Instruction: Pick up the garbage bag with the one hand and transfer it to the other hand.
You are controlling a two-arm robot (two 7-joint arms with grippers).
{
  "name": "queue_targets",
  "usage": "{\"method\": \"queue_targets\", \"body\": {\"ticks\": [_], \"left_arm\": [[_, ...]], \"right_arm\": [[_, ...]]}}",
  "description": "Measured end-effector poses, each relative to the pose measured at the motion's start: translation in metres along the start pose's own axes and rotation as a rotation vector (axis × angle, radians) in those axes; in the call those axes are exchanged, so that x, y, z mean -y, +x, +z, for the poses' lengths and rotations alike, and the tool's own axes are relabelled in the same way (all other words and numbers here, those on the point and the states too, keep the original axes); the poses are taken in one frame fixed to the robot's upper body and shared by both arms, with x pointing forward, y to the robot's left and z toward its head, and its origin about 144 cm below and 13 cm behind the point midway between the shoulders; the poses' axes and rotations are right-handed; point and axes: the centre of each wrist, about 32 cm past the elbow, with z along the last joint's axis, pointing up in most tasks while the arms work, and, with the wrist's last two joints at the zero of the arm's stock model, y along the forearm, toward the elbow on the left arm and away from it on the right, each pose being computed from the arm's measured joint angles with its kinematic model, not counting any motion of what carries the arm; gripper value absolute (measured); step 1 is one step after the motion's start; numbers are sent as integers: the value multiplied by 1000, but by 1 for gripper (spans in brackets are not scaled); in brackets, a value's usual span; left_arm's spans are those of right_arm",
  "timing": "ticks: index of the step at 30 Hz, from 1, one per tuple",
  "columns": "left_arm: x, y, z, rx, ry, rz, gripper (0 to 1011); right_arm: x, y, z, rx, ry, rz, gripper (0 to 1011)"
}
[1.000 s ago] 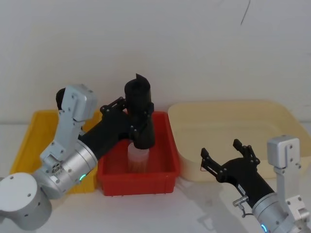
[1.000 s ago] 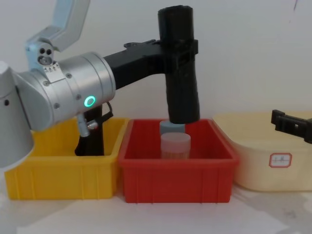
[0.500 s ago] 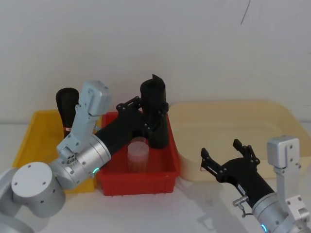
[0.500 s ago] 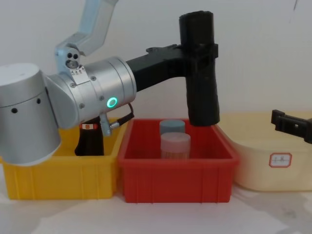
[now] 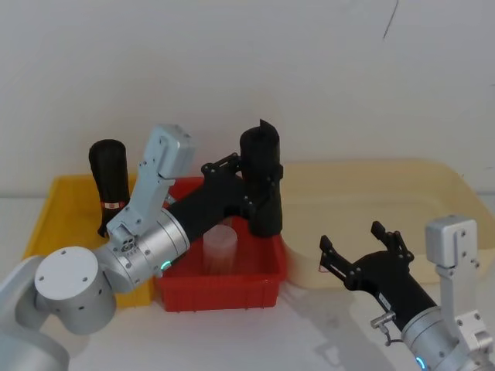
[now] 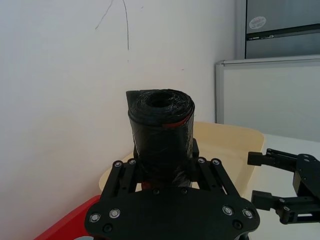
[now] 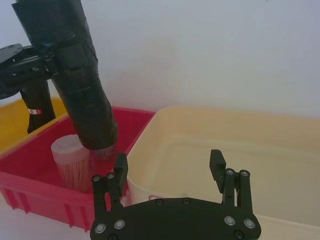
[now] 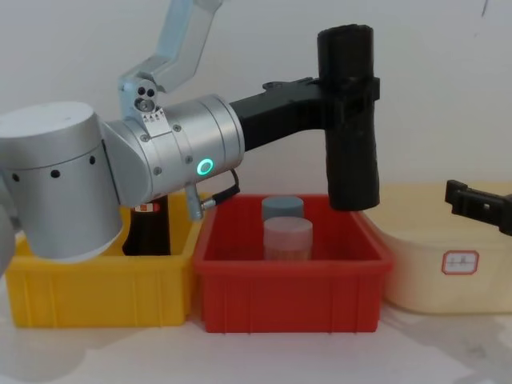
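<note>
The garbage bag (image 5: 261, 162), a tall matte-black roll, hangs slightly tilted in the air above the right wall of the red bin (image 5: 224, 294). My left gripper (image 5: 258, 188), on a silver wrist with a green ring, is shut around the roll's middle. In the chest view the garbage bag (image 8: 350, 152) has its bottom end just above the bin's rim, with the left gripper (image 8: 352, 90) around its upper part. My right gripper (image 5: 353, 239) stands open low at the front right, empty, apart from the bag. In the right wrist view the right gripper (image 7: 168, 159) faces the cream tub.
The red bin holds a translucent jar (image 5: 219, 247) and a grey-capped jar (image 8: 282, 210). A yellow bin (image 5: 46, 224) on the left holds a black roll with a red label (image 5: 108, 174). A large cream tub (image 5: 371, 193) stands to the right, behind the right gripper.
My left arm has carried the garbage bag rightward, from over the red bin's middle to over its right side, nearer the cream tub. The right gripper has not moved.
</note>
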Motion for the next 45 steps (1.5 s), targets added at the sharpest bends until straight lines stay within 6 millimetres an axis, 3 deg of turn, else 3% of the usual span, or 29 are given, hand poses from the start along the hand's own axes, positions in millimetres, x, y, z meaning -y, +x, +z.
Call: {"method": "queue_targets", "body": {"ticks": [22,36,45], "left_arm": [[6,2,-1,-3,6,-20,466],[7,2,-1,-4,7,-23,466],[8,2,-1,-4,7,-24,466]], "right_arm": [[1,13,14,4,2,146,1000],[-7,29,13,-8,-7,175,1000],[-22,12,4,-18,-16,166,1000]]}}
